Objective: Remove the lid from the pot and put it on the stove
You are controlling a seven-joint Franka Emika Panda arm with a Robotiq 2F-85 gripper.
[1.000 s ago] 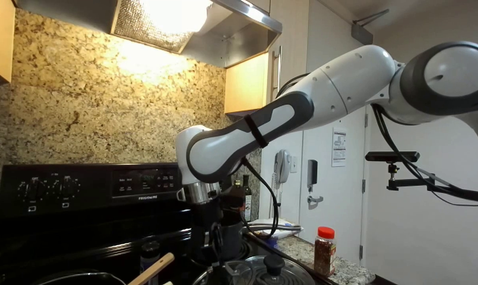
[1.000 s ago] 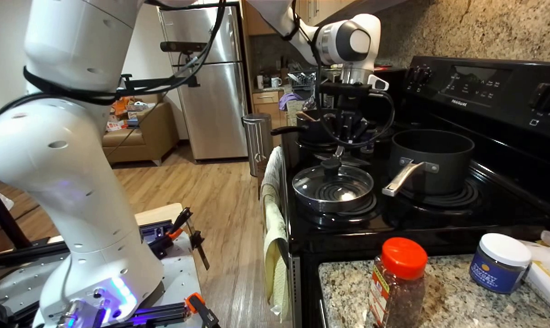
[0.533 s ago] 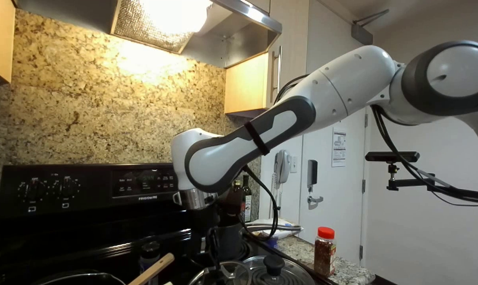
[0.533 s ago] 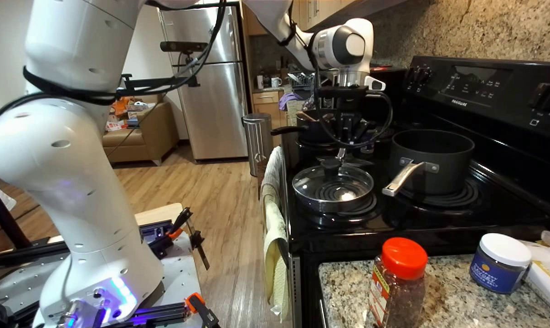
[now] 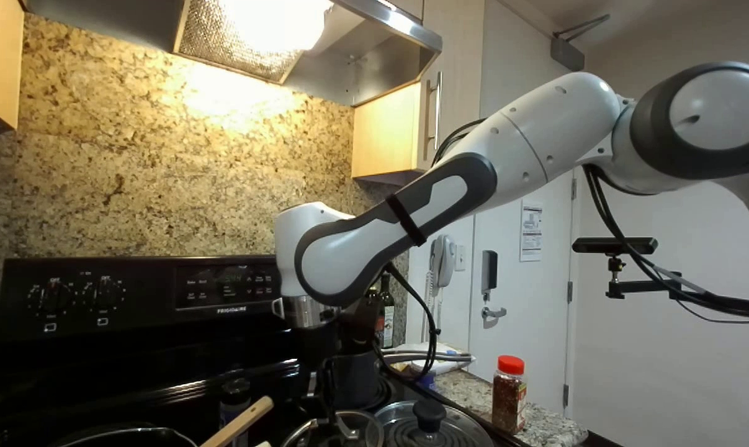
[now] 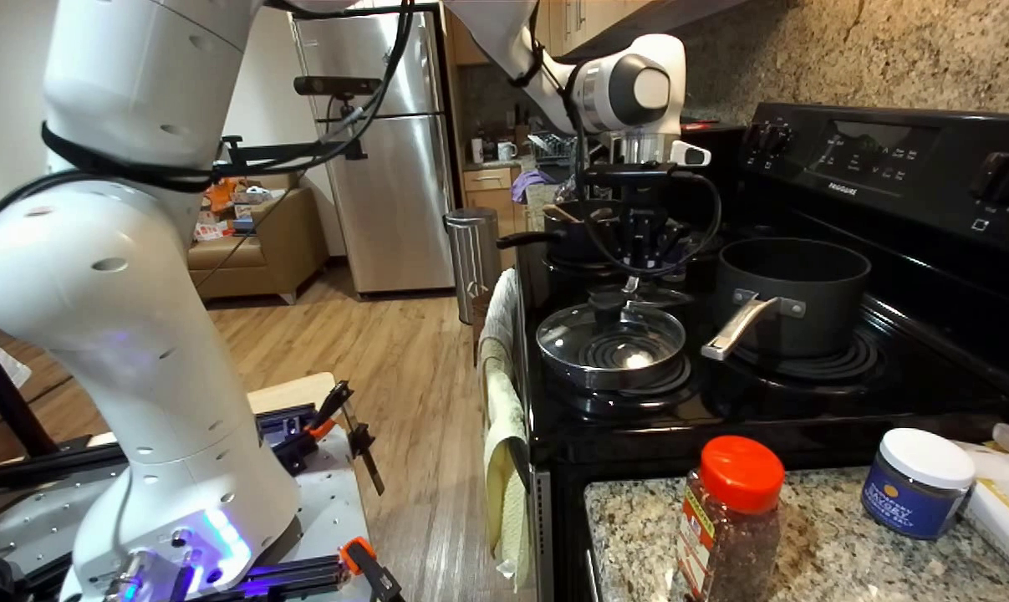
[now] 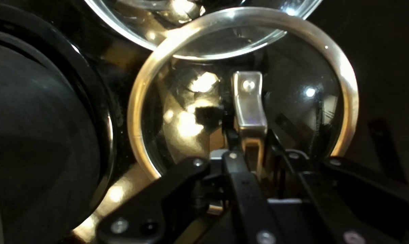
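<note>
The lid point(image 7: 292, 91) is a round glass lid with a metal rim and a silver arched handle point(image 7: 250, 105). My gripper point(image 7: 253, 140) has its fingers close on both sides of that handle and is starting to open. In the exterior views, the gripper point(image 5: 332, 410) point(image 6: 635, 269) and the lid point(image 5: 365, 425) point(image 6: 667, 297) are low over the stove point(image 6: 721, 422), beside the pot. I cannot tell whether the lid touches the cooktop. The grey pot point(image 6: 792, 309) stands uncovered on a back burner, its silver handle facing forward; it is partly hidden in an exterior view point(image 5: 358, 382).
A shallow pan with a dark-knobbed glass lid point(image 6: 608, 347) stands right beside the silver-handled lid; their edges overlap in the wrist view. A black pan point(image 6: 575, 242) stands beyond the gripper. A red-capped jar point(image 6: 734, 510) and a white-capped jar point(image 6: 914, 493) stand on the counter.
The wrist has come down slightly and turned. The lid, tilted a second ago, now lies flatter and has shifted away from the knobbed lid. The pot has not moved.
</note>
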